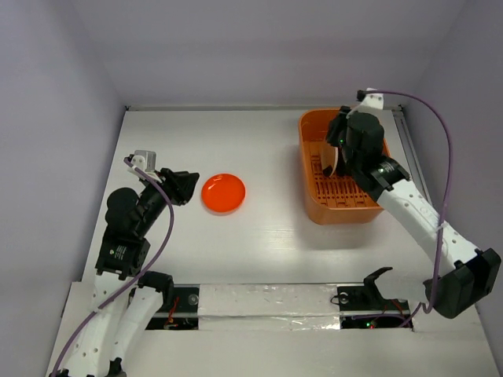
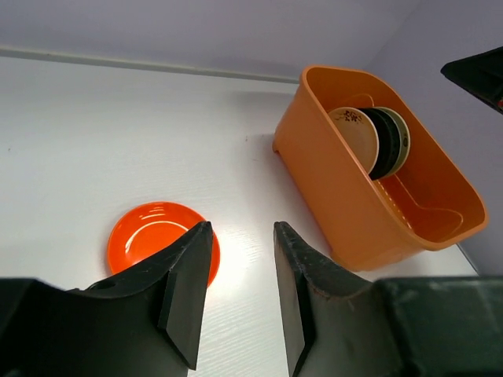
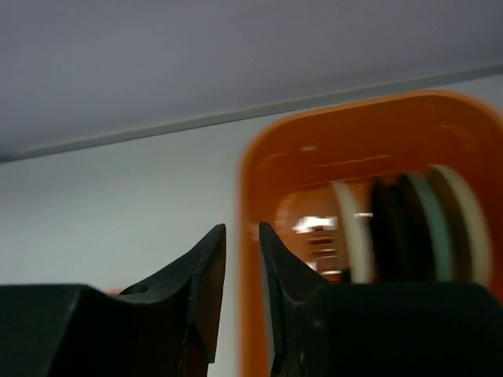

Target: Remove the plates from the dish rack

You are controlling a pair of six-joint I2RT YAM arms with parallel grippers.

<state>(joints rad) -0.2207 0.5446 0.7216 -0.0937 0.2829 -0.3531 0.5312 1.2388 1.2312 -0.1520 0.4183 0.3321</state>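
Orange dish rack (image 1: 308, 165) at upper right, plates (image 3: 393, 228) upright on edge inside, lying just beneath the right gripper (image 3: 241, 236), jaws narrow and empty, with the left gripper (image 1: 182, 187) well away!

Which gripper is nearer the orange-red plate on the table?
Left. The left gripper is just beside the orange-red plate; the right gripper is far off, over the dish rack.

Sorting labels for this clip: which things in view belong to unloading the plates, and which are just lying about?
Part of the job:
- dish rack
- cream plate and black plate, standing in the rack
- orange-red plate, lying flat on the table

Just there:
- purple cable on the right arm
- silver tape strip along the table's near edge
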